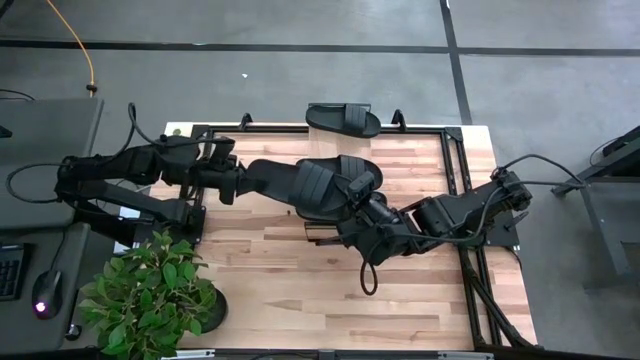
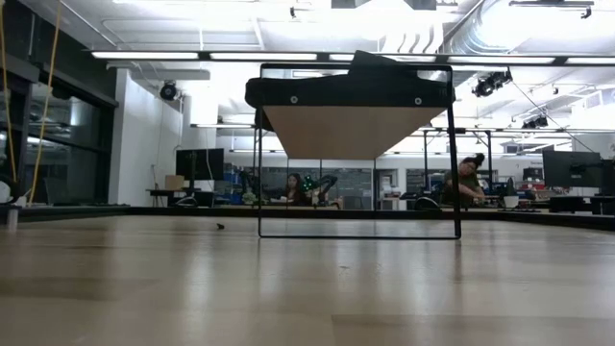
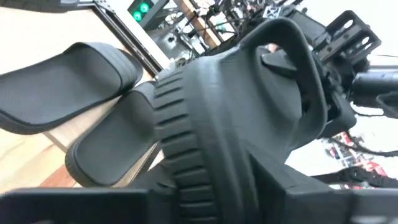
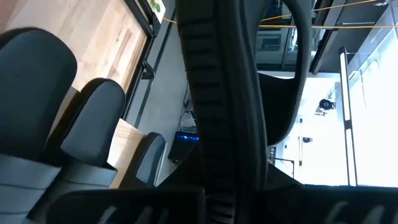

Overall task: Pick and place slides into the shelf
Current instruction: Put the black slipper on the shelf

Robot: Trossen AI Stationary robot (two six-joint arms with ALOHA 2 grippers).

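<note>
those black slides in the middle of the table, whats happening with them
Both arms meet at the middle of the table over the shelf. The right gripper is shut on a black slide, holding it above the shelf. The left gripper is at that slide's other end; whether it grips is unclear. At least two more slides show below it, and another slide lies at the table's far edge.

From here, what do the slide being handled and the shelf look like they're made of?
Slide: matte black moulded foam or rubber, probably; ribbed ridges along the strap, no shine.
Shelf: light wood plank, unglossy, on a thin dark frame that looks like metal, judging by its slim straight legs.
</note>
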